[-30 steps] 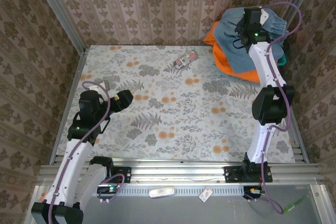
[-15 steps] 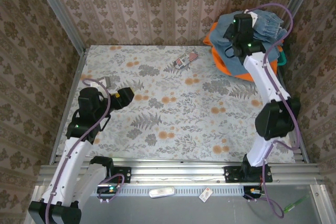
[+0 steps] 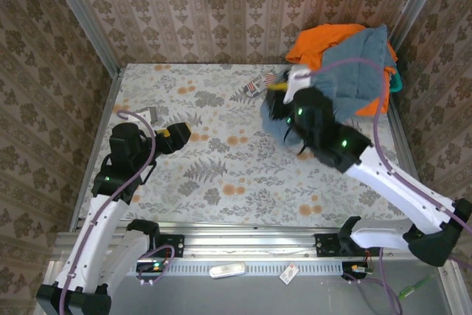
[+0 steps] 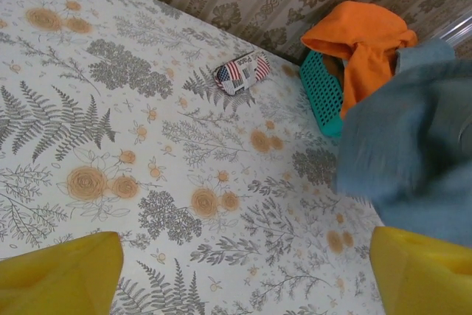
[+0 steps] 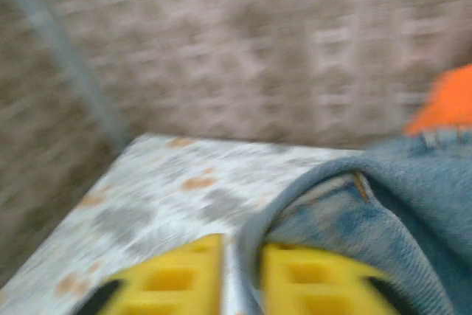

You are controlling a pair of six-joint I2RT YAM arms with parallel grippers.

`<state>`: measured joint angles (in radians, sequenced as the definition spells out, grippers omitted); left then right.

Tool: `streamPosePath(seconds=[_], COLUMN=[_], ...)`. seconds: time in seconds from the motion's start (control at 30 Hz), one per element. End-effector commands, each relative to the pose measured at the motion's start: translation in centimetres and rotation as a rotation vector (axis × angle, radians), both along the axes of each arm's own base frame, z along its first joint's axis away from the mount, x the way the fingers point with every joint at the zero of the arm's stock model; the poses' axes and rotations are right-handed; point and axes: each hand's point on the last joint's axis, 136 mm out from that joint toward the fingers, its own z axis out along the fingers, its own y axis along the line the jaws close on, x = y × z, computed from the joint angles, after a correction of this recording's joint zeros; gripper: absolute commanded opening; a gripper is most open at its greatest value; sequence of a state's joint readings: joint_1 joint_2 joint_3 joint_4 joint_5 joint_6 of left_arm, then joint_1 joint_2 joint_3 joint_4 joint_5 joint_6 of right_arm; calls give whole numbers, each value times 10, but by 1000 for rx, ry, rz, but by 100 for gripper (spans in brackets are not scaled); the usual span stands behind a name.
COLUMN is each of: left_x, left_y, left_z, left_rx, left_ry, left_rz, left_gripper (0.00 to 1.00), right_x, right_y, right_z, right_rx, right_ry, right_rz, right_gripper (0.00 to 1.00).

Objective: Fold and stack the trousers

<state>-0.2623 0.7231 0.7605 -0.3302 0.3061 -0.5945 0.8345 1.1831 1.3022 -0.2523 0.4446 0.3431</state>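
The right gripper (image 5: 242,271) pinches a fold of the faded denim jeans (image 3: 352,71), which drape from the two-o'clock corner toward the middle of the table (image 3: 221,182). At nine o'clock the left gripper (image 4: 240,277) gapes wide.

trousers (image 3: 354,71): were light blue
cloth (image 4: 365,38): was bright orange
basket (image 4: 321,94): was blue-green
table (image 3: 221,160): was white with orange flowers, grey leaves
walls (image 3: 221,12): were brown with curly shapes

Left fingers (image 4: 59,278) spread wide; right fingers (image 5: 177,278) pinched together.
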Motion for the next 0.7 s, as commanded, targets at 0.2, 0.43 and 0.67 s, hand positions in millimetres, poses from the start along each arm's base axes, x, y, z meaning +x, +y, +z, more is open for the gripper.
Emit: streamPosePath(seconds=[0.2, 0.43, 0.67], left_x=[0, -5, 0], left_y=[-2, -45, -124], left_z=[19, -25, -65], left_rx=[9, 165, 403], left_ry=[-43, 39, 92], left_rz=[-2, -117, -269], left_gripper=[95, 96, 100], right_x=[-54, -23, -2], right_y=[36, -87, -211], right_z=[-31, -64, -161], right_rx=[-23, -134, 18], right_ry=[132, 157, 436], right_rz=[167, -257, -614], right_gripper=[77, 87, 97])
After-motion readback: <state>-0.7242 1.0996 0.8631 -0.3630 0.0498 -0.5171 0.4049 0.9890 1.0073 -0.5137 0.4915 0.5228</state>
